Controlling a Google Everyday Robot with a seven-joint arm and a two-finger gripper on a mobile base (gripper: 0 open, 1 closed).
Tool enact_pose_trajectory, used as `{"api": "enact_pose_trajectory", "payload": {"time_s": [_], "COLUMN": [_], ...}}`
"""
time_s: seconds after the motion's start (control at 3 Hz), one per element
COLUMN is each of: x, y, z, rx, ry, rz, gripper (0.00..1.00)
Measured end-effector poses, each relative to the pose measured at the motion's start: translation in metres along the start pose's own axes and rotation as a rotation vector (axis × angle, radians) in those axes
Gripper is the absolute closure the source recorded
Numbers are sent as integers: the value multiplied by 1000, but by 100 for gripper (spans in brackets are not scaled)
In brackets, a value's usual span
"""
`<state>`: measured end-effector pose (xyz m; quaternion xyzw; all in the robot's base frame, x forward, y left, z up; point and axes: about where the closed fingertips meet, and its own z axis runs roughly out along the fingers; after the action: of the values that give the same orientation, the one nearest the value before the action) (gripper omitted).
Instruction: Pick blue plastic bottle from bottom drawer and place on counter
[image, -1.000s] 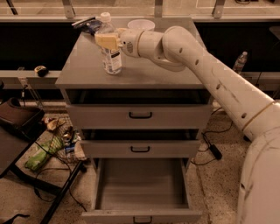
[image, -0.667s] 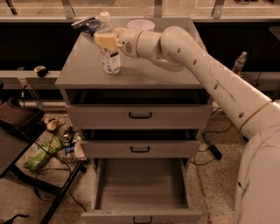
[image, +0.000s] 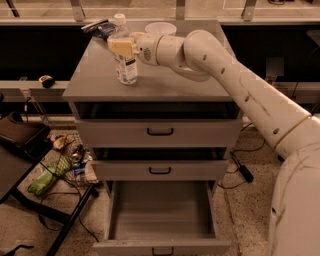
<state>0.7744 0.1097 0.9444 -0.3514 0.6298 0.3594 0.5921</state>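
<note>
The blue plastic bottle (image: 126, 64), clear with a white cap, stands upright on the counter (image: 175, 77) near its left side. My gripper (image: 121, 47) reaches in from the right and is opening around the bottle's upper part, its pale fingers (image: 118, 48) across the front. The bottom of the bottle rests on the counter top. The bottom drawer (image: 159, 212) is pulled wide open below and its grey inside holds nothing. The two drawers above it are slightly ajar.
A pale bowl (image: 160, 28) and a dark flat object (image: 97, 26) sit at the counter's back edge. Left of the cabinet are a black stand (image: 22, 150) and floor clutter with a green bag (image: 46, 180). A cable and plug (image: 245, 172) lie to the right.
Almost nothing differs: the gripper and bottle stay at the same spot on the counter, and the drawer stays open.
</note>
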Motion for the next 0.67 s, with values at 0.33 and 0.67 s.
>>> {"api": "enact_pose_trajectory", "payload": {"time_s": [0.33,0.67], "x": [0,0], "y": [0,0], "z": [0,0], "rx": [0,0], "ry": [0,0], "rz": [0,0], "gripper": [27,4]}}
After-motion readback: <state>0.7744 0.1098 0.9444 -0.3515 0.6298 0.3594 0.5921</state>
